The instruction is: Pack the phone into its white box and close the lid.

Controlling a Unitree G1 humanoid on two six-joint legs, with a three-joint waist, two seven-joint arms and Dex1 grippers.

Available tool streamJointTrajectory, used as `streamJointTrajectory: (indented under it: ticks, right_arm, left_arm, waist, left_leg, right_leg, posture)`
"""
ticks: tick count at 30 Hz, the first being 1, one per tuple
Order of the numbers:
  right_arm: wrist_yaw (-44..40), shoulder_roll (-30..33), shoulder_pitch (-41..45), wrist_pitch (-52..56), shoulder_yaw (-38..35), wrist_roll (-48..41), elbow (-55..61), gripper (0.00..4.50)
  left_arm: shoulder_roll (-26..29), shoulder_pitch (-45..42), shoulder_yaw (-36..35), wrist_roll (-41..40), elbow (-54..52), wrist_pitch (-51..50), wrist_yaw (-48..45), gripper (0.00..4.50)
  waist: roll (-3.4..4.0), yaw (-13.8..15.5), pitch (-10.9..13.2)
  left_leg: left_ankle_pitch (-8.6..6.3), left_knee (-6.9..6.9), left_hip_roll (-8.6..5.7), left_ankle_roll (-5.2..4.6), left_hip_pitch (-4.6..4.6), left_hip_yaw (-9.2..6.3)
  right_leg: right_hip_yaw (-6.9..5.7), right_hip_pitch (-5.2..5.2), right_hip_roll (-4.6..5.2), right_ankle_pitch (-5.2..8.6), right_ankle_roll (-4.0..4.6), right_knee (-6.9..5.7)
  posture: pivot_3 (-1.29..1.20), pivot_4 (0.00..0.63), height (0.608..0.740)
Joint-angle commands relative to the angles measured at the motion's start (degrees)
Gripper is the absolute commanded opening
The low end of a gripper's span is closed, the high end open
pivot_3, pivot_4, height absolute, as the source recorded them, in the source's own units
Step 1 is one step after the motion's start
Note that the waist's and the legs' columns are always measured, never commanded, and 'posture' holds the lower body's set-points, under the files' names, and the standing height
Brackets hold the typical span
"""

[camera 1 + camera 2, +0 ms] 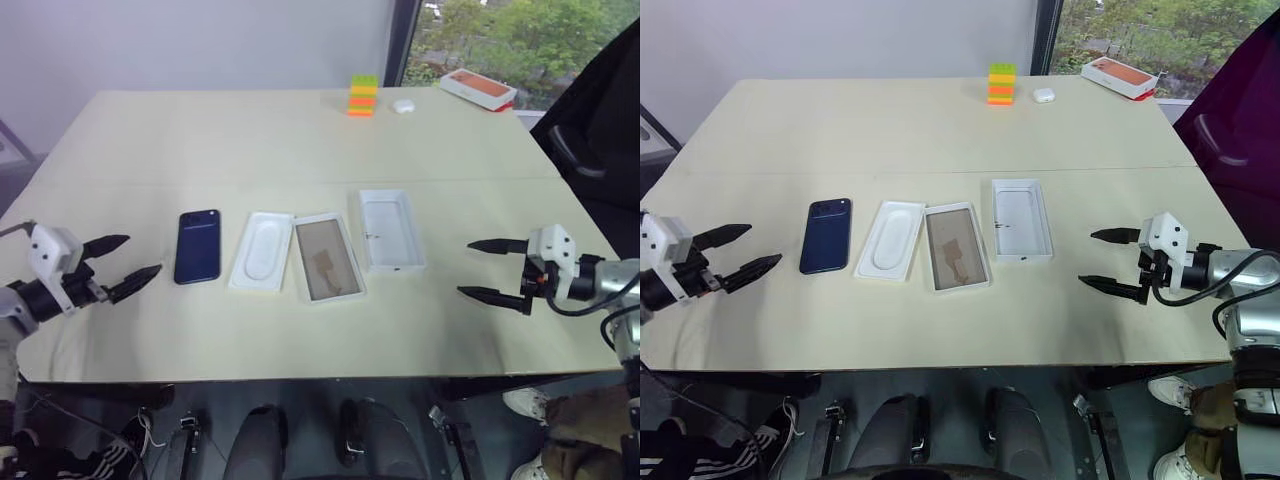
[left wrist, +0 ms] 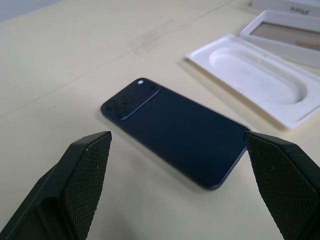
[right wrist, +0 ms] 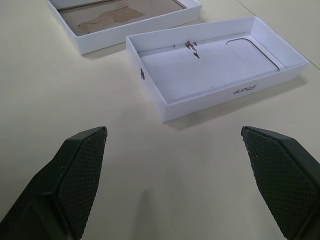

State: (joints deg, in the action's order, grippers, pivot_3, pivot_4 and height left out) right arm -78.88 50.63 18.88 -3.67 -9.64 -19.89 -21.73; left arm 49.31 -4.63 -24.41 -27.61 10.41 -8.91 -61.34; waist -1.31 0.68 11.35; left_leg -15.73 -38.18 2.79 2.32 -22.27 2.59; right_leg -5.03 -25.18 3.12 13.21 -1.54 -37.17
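Currently four items in a row mid-worktop point(image 1: 300, 130): phone point(image 1: 197, 246) face down at robot's left, then white insert point(image 1: 262, 250), white box point(image 1: 326, 257) with brown floor, lid point(image 1: 391, 230) lying inside-up at right. Left hand point(image 1: 128, 264) wide open, empty, just beside phone, clear path. Right hand point(image 1: 491, 270) wide open, empty, near lid. Far edge: coloured block stack point(image 1: 362, 96), earbud case point(image 1: 403, 105), orange-topped box point(image 1: 477, 88), well apart from row.

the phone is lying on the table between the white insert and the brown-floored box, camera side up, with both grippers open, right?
Not quite. The phone lies at the left end of the row, beside the white insert, which separates it from the white box. The left eye view shows this. It is camera side up, and the left gripper and right gripper are open.
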Motion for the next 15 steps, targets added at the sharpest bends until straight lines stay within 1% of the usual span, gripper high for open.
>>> streamJointTrajectory:
  ticks: [1,5,6,9,13,15]
  right_arm:
    - [0.1,0.0,1.3,2.3,-0.6,-1.6,2.0,4.5]
    - [1.0,-0.6,1.8,4.3,0.0,-1.8,4.5,4.5]
    - [1.2,-0.8,2.0,4.8,0.1,-1.9,5.1,4.5]
    - [2.1,-1.6,3.3,6.2,0.5,-2.1,6.9,4.5]
    - [3.0,-2.3,4.3,7.8,1.1,-2.1,8.0,4.5]
    - [3.0,-2.5,4.6,8.9,1.4,-2.5,8.3,4.5]
  left_arm:
    - [3.0,1.6,1.7,-1.6,-6.2,-8.5,-0.8,4.45]
    - [4.1,-0.7,4.5,-4.0,-10.7,-18.7,0.3,4.45]
    - [3.8,-1.6,4.9,-4.4,-11.4,-20.5,1.1,4.45]
    - [0.8,-7.0,4.5,-9.0,-13.6,-29.4,6.6,4.45]
    - [-2.4,-8.0,4.5,-9.6,-17.1,-29.8,9.7,4.45]
    - [-3.6,-8.1,4.2,-10.4,-18.7,-30.7,11.0,4.45]
  waist:
    - [0.0,0.0,0.0]
    - [0.0,0.0,0.0]
    - [0.0,0.1,0.0]
    - [0.0,0.1,0.0]
    - [-0.01,-0.2,0.0]
    - [-0.01,-0.3,0.0]
  left_leg:
    - [0.0,0.0,0.0,0.0,0.0,0.01]
    - [0.0,0.0,0.01,0.0,0.02,0.0]
    - [0.0,-0.01,0.03,0.0,0.02,-0.01]
    - [0.0,-0.01,0.05,0.0,0.02,-0.05]
    - [0.0,-0.01,0.07,0.0,0.01,-0.03]
    - [0.0,-0.01,0.07,0.0,0.01,0.0]
  right_leg:
    - [0.01,0.0,0.0,0.0,0.0,0.0]
    - [0.06,-0.01,-0.06,0.0,0.01,-0.02]
    - [0.07,-0.01,-0.12,-0.01,0.02,-0.02]
    - [0.09,-0.01,-0.19,-0.02,0.04,-0.02]
    - [0.14,-0.01,-0.21,-0.05,0.06,-0.01]
    - [0.17,-0.03,-0.23,-0.14,0.22,-0.01]
  posture:
    - [0.0,0.15,0.74]
    - [0.0,0.15,0.74]
    - [0.0,0.15,0.74]
    - [0.0,0.15,0.74]
    - [0.0,0.15,0.74]
    - [0.0,0.15,0.74]
